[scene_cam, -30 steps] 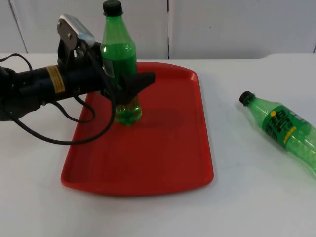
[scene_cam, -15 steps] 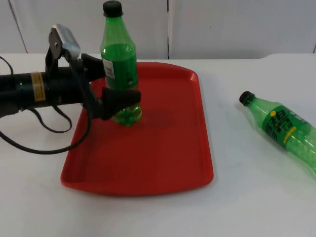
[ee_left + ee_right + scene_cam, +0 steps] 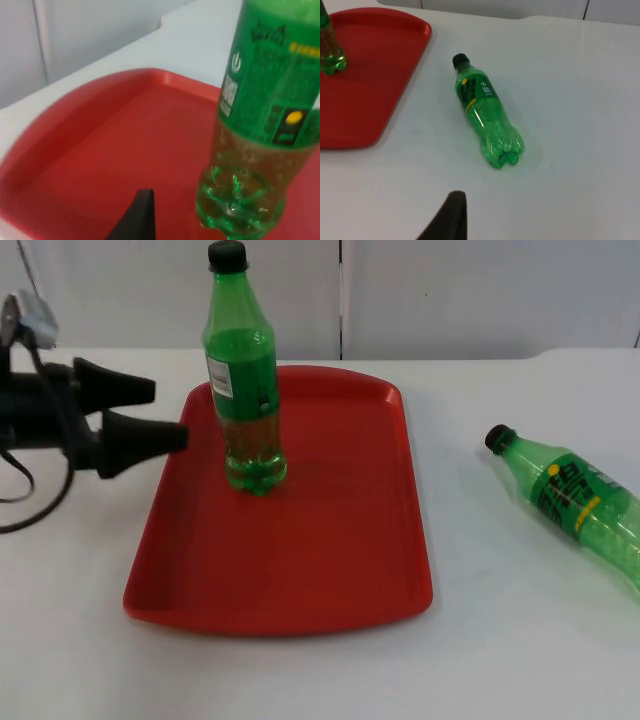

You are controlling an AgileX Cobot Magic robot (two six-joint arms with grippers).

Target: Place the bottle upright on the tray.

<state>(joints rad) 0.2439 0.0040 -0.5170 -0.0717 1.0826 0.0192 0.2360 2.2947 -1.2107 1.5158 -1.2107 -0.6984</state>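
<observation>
At the far left, the left hand (image 3: 150, 415) hovers over the white worktop (image 3: 500, 640) just beside the red tray's (image 3: 300, 570) left edge, its two black fingers spread apart and holding nothing. To its right, clear of the fingers, a green bottle (image 3: 243, 380) with a black cap stands upright on the tray, near the back left corner. Further right, well apart from the tray, a second green bottle (image 3: 570, 502) lies on its side on the worktop.
</observation>
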